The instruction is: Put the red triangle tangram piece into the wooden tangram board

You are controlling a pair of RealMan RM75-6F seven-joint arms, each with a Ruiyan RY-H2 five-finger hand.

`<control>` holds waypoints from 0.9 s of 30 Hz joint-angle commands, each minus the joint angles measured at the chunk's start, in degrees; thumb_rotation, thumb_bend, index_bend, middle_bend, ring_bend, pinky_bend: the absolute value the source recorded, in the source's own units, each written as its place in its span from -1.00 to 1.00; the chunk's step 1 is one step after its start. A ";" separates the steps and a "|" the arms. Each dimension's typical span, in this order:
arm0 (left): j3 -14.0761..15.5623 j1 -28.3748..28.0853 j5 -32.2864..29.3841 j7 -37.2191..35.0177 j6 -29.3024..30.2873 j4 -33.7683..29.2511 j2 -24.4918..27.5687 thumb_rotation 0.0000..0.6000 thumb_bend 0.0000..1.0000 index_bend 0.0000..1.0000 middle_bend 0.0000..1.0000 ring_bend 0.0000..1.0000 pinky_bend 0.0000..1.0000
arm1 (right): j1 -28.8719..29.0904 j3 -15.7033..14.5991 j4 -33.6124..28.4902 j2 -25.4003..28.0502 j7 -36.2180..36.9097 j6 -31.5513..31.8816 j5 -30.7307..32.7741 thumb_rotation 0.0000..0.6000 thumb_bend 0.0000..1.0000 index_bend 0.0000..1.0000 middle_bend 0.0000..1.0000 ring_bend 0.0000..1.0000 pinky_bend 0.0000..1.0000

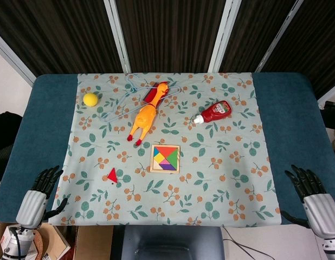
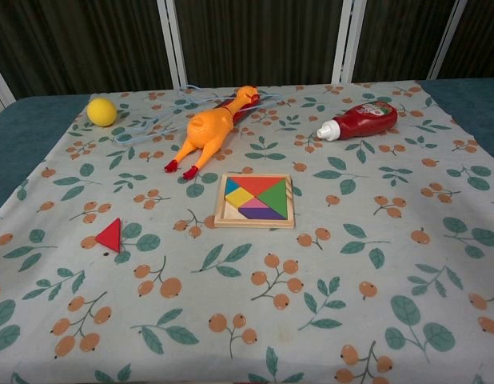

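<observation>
Lying flat on the patterned cloth (image 1: 221, 173), the red triangle (image 1: 112, 174) sits well apart from the wooden tangram board (image 1: 165, 158), off to the board's left in both views. Nothing holds it; by the look of things the task has not begun

Left hand (image 1: 44, 190) at the near left table corner, fingers spread, empty. Right hand (image 1: 309, 188) at the near right corner, fingers likewise apart, empty. Neither touches cloth or piece. Left hand is the nearer one to the triangle

Still to do, as I judge it: reach, pick up the triangle, carry it across, seat it in the board

Head view only: both hands; the chest view shows neither. Chest view gives the closer look at the board, which is filled with coloured pieces except for a free slot at its near left corner

Clutter behind: rubber chicken (image 1: 147, 112), ketchup bottle (image 1: 214, 112), yellow ball (image 1: 90, 99)
</observation>
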 commanded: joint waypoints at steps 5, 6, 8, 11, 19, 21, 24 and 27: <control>0.31 -0.42 0.09 0.08 -1.09 0.14 -0.32 1.00 -0.33 -0.99 -1.00 -1.00 -0.82 | 0.21 0.09 -0.10 -0.03 -0.05 -0.44 0.25 1.00 -0.59 -1.00 -1.00 -1.00 -1.00; 0.42 -0.58 0.31 0.20 -1.30 0.05 -0.42 1.00 -0.33 -0.99 -1.00 -1.00 -0.82 | 0.19 0.13 -0.08 -0.03 -0.11 -0.43 0.36 1.00 -0.59 -1.00 -1.00 -1.00 -1.00; 0.58 -1.06 0.93 0.82 -1.76 -0.14 -0.75 1.00 -0.33 -0.97 -0.91 -0.98 -0.77 | 0.18 0.18 -0.09 -0.02 -0.05 -0.45 0.52 1.00 -0.59 -1.00 -1.00 -1.00 -1.00; 0.41 -2.66 2.30 2.36 -2.95 -0.47 -1.92 1.00 -0.33 -0.91 -0.10 -0.30 0.04 | 0.13 0.23 -0.17 0.12 0.26 -0.47 0.82 1.00 -0.59 -1.00 -1.00 -1.00 -1.00; -1.66 -10.36 1.16 6.26 -15.18 -2.16 -5.47 1.00 -0.25 -0.53 1.00 1.00 1.00 | 0.37 0.34 -0.07 0.54 2.05 -0.55 0.93 1.00 -0.59 -1.00 -1.00 -1.00 -1.00; -2.62 -11.79 0.45 7.20 -16.87 -1.99 -6.15 1.00 -0.23 -0.44 1.00 1.00 1.00 | 0.49 0.33 -0.04 0.56 2.17 -0.74 0.89 1.00 -0.59 -1.00 -1.00 -1.00 -1.00; -3.93 -13.74 0.13 9.79 -18.22 -0.45 -7.74 1.00 -0.21 -0.38 1.00 1.00 1.00 | 0.66 0.26 -0.03 0.57 2.21 -1.00 0.75 1.00 -0.59 -1.00 -1.00 -1.00 -1.00; -4.51 -15.54 -0.54 12.56 -20.60 0.26 -8.82 1.00 -0.20 -0.38 1.00 1.00 1.00 | 0.71 0.26 -0.05 0.63 2.52 -1.02 0.72 1.00 -0.60 -1.00 -1.00 -1.00 -1.00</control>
